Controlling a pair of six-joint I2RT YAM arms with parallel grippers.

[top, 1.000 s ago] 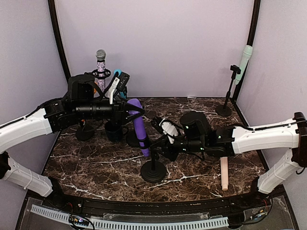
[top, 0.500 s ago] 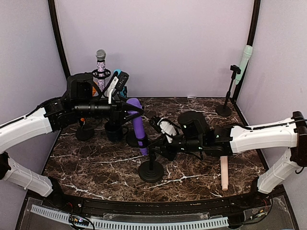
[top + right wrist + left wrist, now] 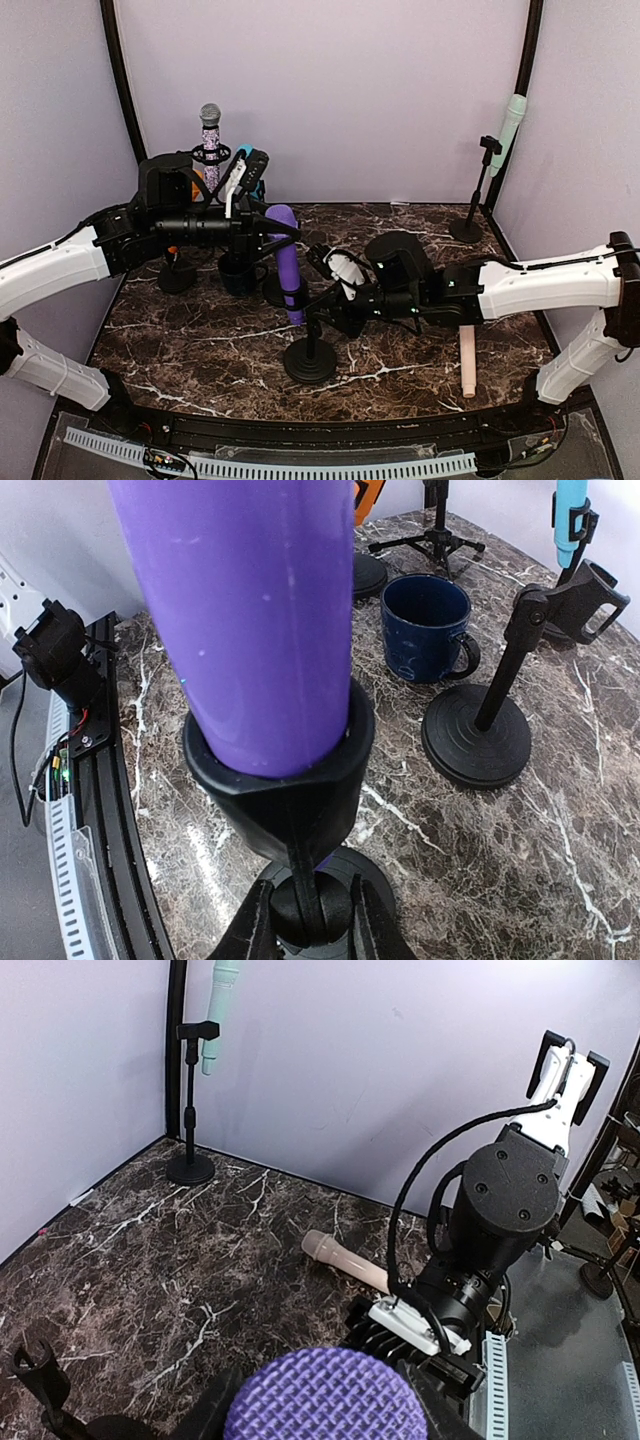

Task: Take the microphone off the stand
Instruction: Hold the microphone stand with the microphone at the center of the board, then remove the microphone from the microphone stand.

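The purple microphone point(image 3: 288, 262) stands tilted in the black clip point(image 3: 285, 780) of a round-based stand point(image 3: 309, 362) at the table's middle front. My left gripper point(image 3: 274, 236) is shut on the microphone's upper part; its mesh head point(image 3: 325, 1400) fills the bottom of the left wrist view between the jaws. My right gripper point(image 3: 322, 318) is shut on the stand's joint just under the clip, its fingers point(image 3: 370, 925) either side of it point(image 3: 310, 915). The microphone's body point(image 3: 245, 620) still sits in the clip.
A beige microphone point(image 3: 466, 360) lies on the table at the right. A mint microphone on a stand point(image 3: 510, 120) is at the back right. A glitter microphone point(image 3: 210, 130), a blue one point(image 3: 245, 158), a dark blue mug point(image 3: 425, 625) and an empty stand point(image 3: 480, 735) crowd the left.
The stand and its base have slid a little to the left and nearer, held by my right gripper. The purple microphone and my left gripper shifted slightly with it.
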